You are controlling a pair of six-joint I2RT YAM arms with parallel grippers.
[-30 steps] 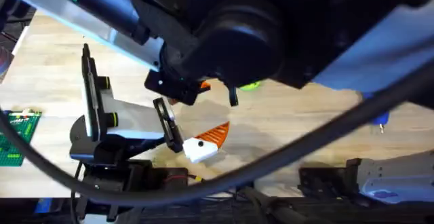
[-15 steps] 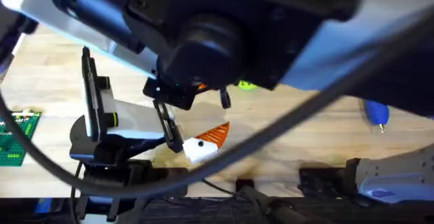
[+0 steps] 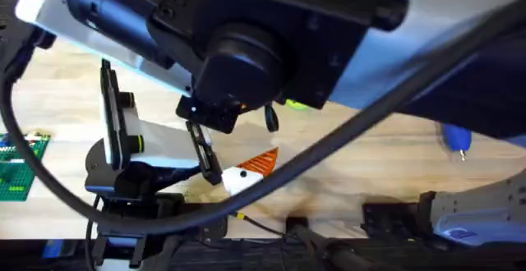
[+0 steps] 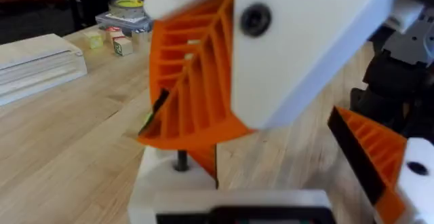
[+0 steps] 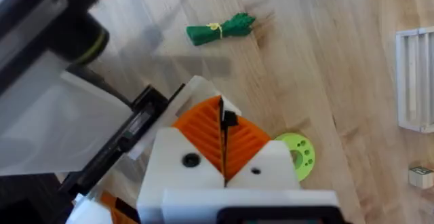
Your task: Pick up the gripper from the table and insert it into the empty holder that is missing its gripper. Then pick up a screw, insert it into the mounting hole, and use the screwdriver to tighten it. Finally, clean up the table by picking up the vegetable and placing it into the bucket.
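My right gripper [image 5: 222, 125] is shut, its orange ribbed pads pressed on a small black screw [image 5: 228, 119]. In the overhead view the right gripper [image 3: 245, 107] hangs just above my left gripper [image 3: 238, 172], with a black part of the right arm sticking out below it. Close to the left wrist camera is my right gripper's white and orange finger [image 4: 193, 81], with a dark bolt in its side. An empty holder and the bucket are out of view. The blue screwdriver [image 3: 456, 138] lies at the right. The green vegetable [image 5: 220, 29] lies on the table [image 5: 319, 41].
The raised right arm [image 3: 271, 33] covers much of the overhead view. A lime-green disc [image 5: 298, 153] lies by the right gripper. A green board [image 3: 16, 168] sits at the left edge, a white rack [image 5: 415, 78] and a small block [image 5: 420, 176] farther off.
The right arm has shifted a little to the left with the screw, uncovering more of the blue screwdriver. The left arm has not moved.
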